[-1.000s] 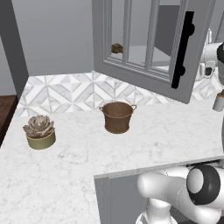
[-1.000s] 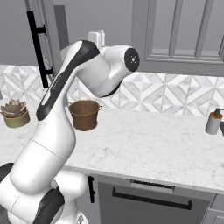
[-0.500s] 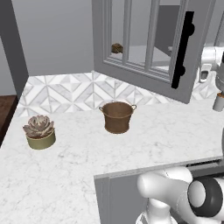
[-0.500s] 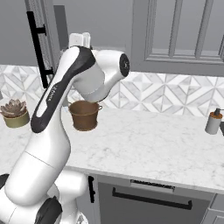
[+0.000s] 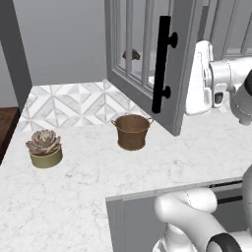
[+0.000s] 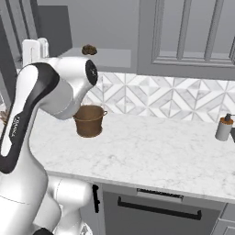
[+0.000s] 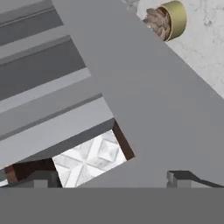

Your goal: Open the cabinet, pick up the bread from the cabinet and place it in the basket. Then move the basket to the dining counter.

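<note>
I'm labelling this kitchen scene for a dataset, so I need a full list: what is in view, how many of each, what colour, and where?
cabinet door: one, grey, glass panes with bars, swung open over the worktop
door handle: one, black bar, on the open door
bread: one, brown, on the cabinet shelf
basket: one, brown woven, on the marble worktop below the door
succulent pot: one, olive with a pinkish plant, worktop left of the basket
soap dispenser: one, grey, worktop far right
backsplash: grey-white patterned tiles, behind the worktop
base cabinet: grey, black handle, under the worktop
gripper: one, open, dark tips close to the door's inner face
</note>
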You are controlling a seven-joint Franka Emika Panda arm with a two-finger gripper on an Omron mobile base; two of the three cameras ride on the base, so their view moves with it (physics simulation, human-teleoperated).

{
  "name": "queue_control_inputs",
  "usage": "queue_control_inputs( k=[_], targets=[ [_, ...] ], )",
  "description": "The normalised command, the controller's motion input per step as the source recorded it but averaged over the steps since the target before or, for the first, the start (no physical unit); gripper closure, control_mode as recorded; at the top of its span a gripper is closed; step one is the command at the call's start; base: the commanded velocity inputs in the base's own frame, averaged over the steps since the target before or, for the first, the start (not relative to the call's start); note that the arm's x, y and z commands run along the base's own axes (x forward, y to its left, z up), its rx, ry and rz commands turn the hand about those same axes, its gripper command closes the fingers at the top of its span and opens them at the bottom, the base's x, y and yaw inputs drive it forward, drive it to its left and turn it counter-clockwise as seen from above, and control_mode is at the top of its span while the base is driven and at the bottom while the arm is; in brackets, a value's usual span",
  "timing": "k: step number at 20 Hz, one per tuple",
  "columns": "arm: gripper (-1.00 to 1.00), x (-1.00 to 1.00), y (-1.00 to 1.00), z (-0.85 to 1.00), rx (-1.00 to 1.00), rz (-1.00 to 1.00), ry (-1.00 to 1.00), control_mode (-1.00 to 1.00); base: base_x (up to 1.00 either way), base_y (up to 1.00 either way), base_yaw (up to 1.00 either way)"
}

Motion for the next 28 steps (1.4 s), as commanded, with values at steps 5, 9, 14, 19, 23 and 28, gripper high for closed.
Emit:
queue_control_inputs(
  k=[5,9,14,19,23,28],
  targets=[
    [-1.0,-0.13,1.0,0.0,-0.02,-0.02,-0.02,-1.0,0.0,0.0,0.0],
    [-1.0,0.05,1.0,0.0,-0.1,-0.08,-0.03,-1.0,0.0,0.0,0.0],
    [-1.0,0.03,0.01,0.0,-0.16,-0.08,0.0,-1.0,0.0,0.0,0.0],
    [-1.0,-0.57,-1.0,-0.01,-0.14,0.0,-0.04,-1.0,0.0,0.0,0.0],
    [-1.0,-0.12,-0.82,-0.1,-0.32,-0.05,-0.37,-1.0,0.0,0.0,0.0],
    [-1.0,0.1,-0.53,0.0,-0.43,-0.17,-0.31,-1.0,0.0,0.0,0.0]
  ],
)
